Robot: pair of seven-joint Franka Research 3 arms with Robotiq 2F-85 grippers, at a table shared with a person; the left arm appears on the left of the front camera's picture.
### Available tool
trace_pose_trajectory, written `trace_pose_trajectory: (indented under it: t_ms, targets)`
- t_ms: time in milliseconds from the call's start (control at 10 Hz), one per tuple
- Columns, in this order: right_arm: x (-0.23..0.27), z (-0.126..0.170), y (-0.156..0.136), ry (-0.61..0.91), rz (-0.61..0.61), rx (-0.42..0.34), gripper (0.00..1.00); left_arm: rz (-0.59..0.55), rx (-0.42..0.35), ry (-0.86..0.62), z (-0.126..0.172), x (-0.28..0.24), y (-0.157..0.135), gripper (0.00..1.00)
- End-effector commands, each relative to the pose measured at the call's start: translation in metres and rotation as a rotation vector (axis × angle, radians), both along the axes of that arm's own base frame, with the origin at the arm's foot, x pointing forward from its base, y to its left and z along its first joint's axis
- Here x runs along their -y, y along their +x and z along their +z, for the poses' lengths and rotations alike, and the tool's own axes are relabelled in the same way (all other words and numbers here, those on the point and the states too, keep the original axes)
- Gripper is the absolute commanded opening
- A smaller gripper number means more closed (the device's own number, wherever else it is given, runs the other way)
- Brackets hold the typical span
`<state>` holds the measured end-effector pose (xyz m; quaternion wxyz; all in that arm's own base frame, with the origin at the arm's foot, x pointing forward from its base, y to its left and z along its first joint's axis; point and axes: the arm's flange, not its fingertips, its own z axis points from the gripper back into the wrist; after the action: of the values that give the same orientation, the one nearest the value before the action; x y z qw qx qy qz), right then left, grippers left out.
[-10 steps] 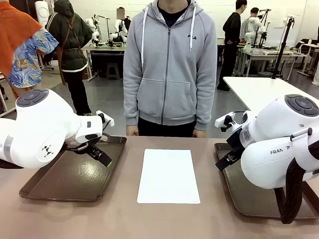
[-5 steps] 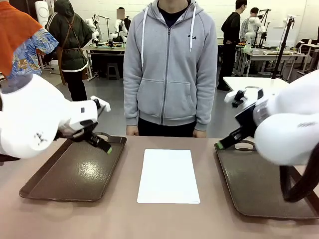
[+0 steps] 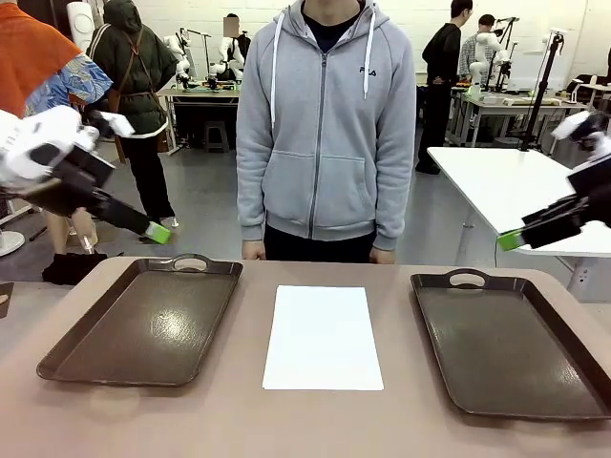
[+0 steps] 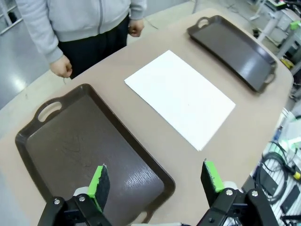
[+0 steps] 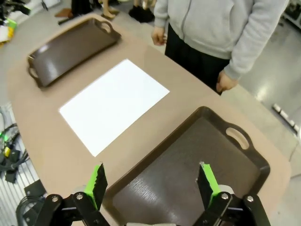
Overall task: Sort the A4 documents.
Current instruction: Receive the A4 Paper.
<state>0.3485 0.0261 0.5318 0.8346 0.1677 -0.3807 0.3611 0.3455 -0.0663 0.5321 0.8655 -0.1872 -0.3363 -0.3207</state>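
Observation:
A white A4 sheet (image 3: 323,336) lies flat in the middle of the table, between two dark brown trays; it also appears in the left wrist view (image 4: 181,96) and the right wrist view (image 5: 114,104). My left gripper (image 3: 153,231) hangs high over the table's left edge, and its jaws stand wide open with nothing between them (image 4: 155,180). At the far right my right gripper (image 3: 513,239) is raised above the right tray, also open and holding nothing (image 5: 153,181).
The left tray (image 3: 143,324) and the right tray (image 3: 511,348) both hold nothing. A person in a grey hoodie (image 3: 325,124) stands at the far edge, hands (image 5: 226,81) hanging by the table. Cables lie off the table's edge (image 4: 277,165).
Both arms have lifted and drawn back from over the trays toward the picture's sides. The sheet and the trays have not moved.

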Motion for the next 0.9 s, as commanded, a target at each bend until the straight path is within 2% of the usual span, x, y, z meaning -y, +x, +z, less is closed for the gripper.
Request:
trace_pose_trajectory:
  t_ms: [0,200,400,800]
  targets:
    - [0.007,-0.016,-0.029,0.059,0.037,0.008,1.0,-0.062,-0.032,0.036,-0.045,-0.027,-0.057,1.0]
    - [0.012,-0.009,-0.04,0.107,0.054,0.05,1.0,-0.099,-0.055,-0.005,-0.042,-0.035,-0.057,1.0]
    - [0.018,-0.008,-0.039,0.138,0.054,0.05,1.0,-0.082,-0.05,-0.009,-0.042,-0.04,-0.057,1.0]
    - [0.018,-0.006,-0.036,0.111,0.064,0.04,1.0,-0.122,-0.032,-0.042,-0.041,-0.034,-0.065,1.0]
